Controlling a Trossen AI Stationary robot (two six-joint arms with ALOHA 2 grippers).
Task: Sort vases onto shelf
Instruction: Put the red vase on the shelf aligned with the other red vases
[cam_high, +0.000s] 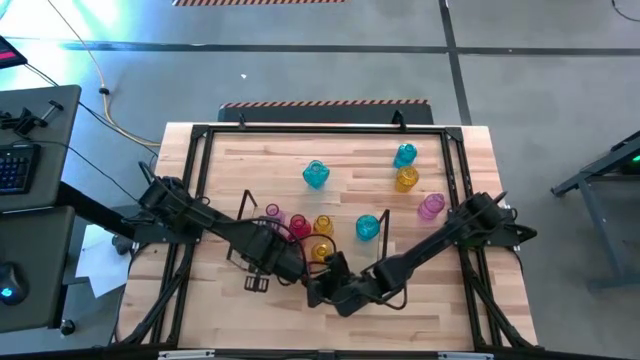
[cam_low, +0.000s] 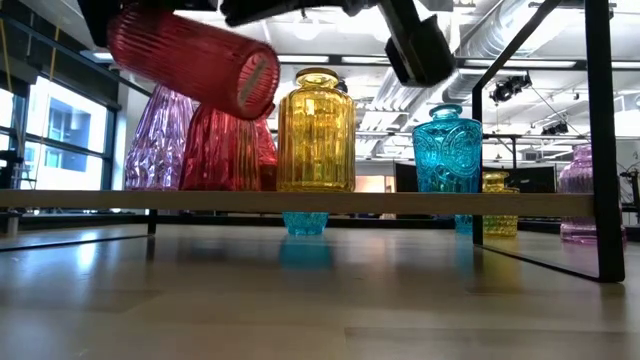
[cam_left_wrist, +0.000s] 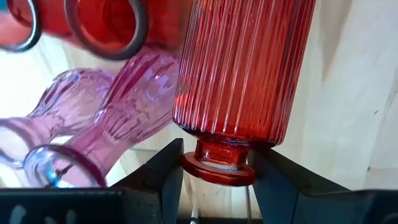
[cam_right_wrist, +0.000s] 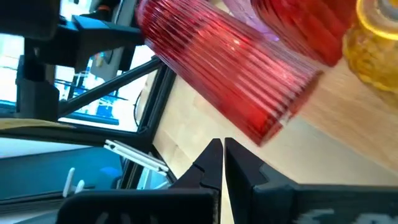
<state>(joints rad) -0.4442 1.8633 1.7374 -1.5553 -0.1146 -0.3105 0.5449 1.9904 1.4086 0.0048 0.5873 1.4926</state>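
Holding the ribbed red vase (cam_left_wrist: 242, 68) by its neck, my left gripper (cam_left_wrist: 217, 180) keeps it tilted above the shelf (cam_low: 300, 202), where purple (cam_low: 160, 140), red, yellow (cam_low: 316, 130) and cyan vases (cam_low: 447, 150) stand; my right gripper (cam_right_wrist: 222, 163) is closed, empty.

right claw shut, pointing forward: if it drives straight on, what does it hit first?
Most likely the ribbed red vase that the left claw holds tilted by its neck; its base end lies just ahead of the right claw. Depth is unclear, so it could pass just under.
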